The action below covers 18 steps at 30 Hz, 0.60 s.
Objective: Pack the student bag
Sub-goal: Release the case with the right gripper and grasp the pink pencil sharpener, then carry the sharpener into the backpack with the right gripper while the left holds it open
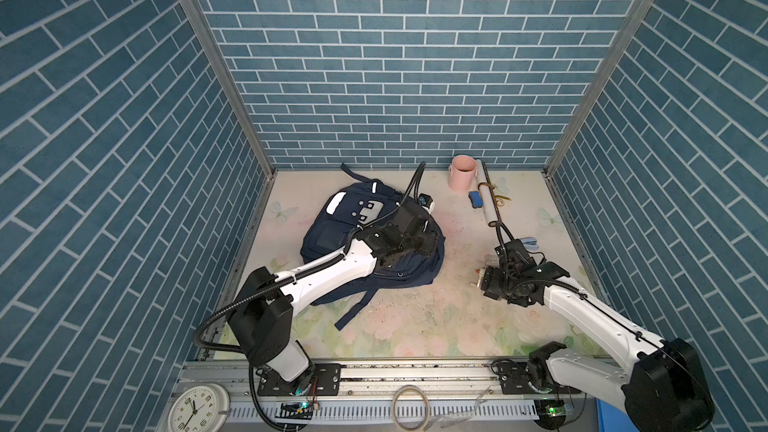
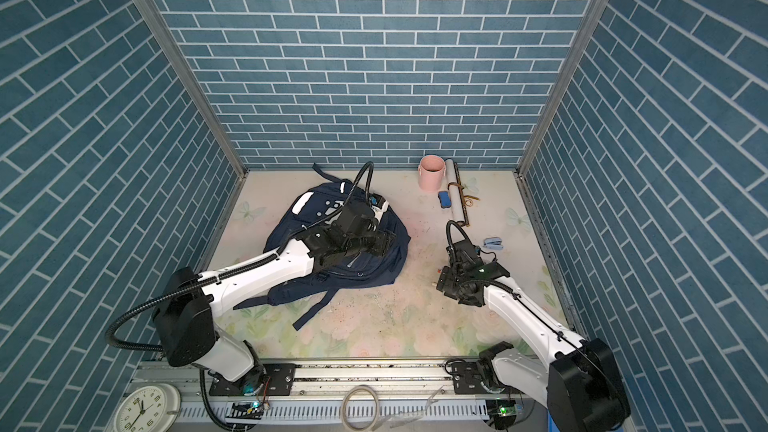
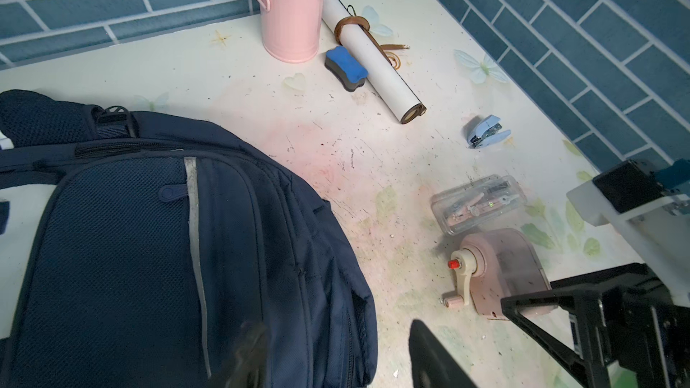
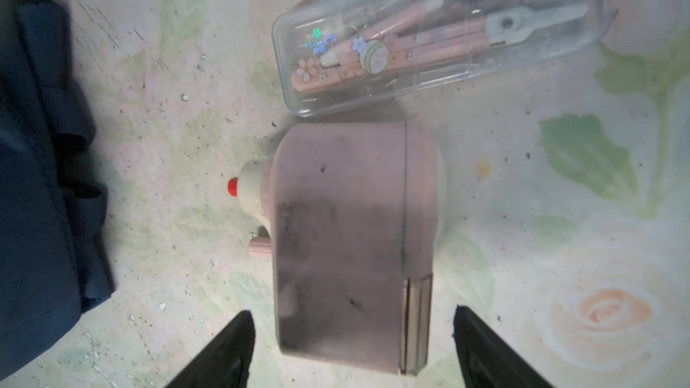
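Right gripper [image 4: 353,324], jaws spread wide and holding nothing, straddles the near end of the dusty pink, box-shaped plastic pencil sharpener [image 4: 336,237], with a gap showing on each side. How high the fingertips stand above the floral-printed table [image 4: 560,255] cannot be told. The step in hand appears to be the pick-up of this sharpener. To do it well, the jaws should probably sink lower, until the pads face the two flat side walls squarely, and only then close. The cream crank with its red knob [image 4: 233,185] juts from one wall further along, so the grip is best taken on the near half, short of it. The clear plastic case of pink drawing tools [image 4: 429,42] lies just beside the sharpener's far end, so a straight lift seems safer than a drag. Left gripper [image 3: 336,334], likewise open and empty, hovers over the edge of the large navy-blue fabric student bag [image 3: 130,255], which lies flat on the left of the table in both top views. No open mouth shows on it, so it likely needs unzipping before anything goes in.
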Tool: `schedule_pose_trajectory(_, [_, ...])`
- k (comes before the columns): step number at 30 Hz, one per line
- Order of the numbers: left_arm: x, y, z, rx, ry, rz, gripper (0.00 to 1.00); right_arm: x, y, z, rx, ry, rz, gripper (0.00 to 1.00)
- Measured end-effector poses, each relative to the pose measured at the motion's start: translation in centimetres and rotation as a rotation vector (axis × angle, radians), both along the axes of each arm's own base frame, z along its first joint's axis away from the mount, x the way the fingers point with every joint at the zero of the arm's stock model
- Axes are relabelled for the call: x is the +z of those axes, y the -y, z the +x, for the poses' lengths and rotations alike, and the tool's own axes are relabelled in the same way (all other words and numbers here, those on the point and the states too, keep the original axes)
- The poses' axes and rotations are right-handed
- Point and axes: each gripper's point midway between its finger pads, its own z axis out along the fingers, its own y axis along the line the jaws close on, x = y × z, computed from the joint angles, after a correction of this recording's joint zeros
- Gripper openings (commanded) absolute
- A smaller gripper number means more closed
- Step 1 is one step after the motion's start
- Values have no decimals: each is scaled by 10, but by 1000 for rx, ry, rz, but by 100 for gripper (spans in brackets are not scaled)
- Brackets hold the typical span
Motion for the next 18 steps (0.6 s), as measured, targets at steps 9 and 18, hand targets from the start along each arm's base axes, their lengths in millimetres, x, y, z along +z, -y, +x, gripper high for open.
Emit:
schedule_pose_trajectory(9, [-19, -22, -7, 42, -45, 106, 62, -14, 4, -2, -6, -15, -22, 64])
schedule_pose_trajectory(18, [-62, -44, -20, 57, -128, 239, 62, -11, 5, 0, -7, 3, -29, 55])
